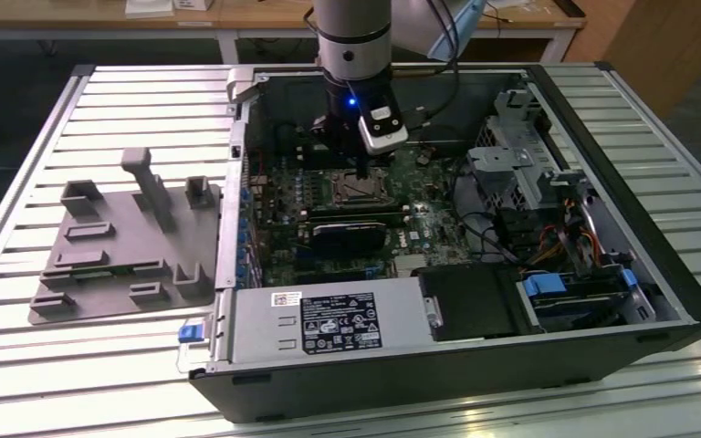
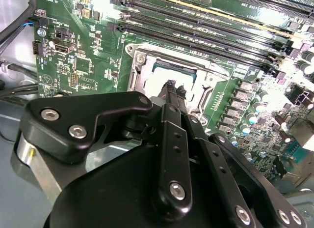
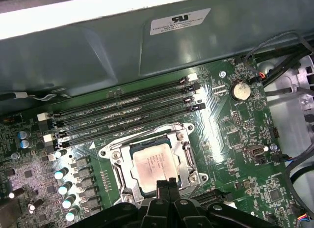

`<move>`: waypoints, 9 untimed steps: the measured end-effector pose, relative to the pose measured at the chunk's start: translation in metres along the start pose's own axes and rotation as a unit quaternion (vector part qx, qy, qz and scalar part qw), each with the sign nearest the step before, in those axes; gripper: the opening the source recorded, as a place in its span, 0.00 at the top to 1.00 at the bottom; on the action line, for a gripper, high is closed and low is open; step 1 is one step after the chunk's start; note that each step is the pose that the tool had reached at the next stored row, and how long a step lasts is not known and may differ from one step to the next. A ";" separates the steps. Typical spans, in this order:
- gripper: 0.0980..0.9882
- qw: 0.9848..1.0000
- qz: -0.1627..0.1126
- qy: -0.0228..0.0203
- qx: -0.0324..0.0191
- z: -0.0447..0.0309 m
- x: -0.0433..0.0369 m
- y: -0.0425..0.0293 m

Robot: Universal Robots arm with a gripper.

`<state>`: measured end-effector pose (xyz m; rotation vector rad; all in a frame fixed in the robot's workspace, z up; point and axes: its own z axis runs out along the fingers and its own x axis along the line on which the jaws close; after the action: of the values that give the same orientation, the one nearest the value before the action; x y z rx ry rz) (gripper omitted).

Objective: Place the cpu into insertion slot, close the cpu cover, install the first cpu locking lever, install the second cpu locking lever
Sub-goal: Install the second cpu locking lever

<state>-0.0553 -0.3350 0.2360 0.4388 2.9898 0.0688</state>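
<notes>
Slatted metal bench [image 1: 107, 365]: open computer case [image 1: 643, 301], green motherboard [image 3: 230, 139].
Gripper [image 3: 167, 186], fingers together and holding nothing, hovers over cpu [image 3: 154, 164] seated in insertion slot [image 3: 119, 175]; cpu cover [image 3: 184, 158] closed; white labels' print unreadable.

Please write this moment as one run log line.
gripper: shut, above socket edge | cpu: seated in insertion slot | cpu cover: down
</notes>
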 end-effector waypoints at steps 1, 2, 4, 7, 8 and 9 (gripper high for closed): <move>1.00 1.000 0.000 0.000 0.000 0.0000 -0.0001 -0.0001; 1.00 1.000 0.000 0.000 0.000 -0.0002 -0.0003 -0.0007; 1.00 1.000 0.000 0.000 0.000 -0.0001 -0.0009 -0.0029; 1.00 1.000 0.000 0.000 0.000 -0.0002 -0.0021 -0.0070; 1.00 1.000 0.000 0.000 0.000 -0.0003 -0.0026 -0.0086; 1.00 1.000 0.000 0.000 0.000 -0.0003 -0.0031 -0.0102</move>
<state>-0.0552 -0.3456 0.2360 0.4387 2.9898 0.0687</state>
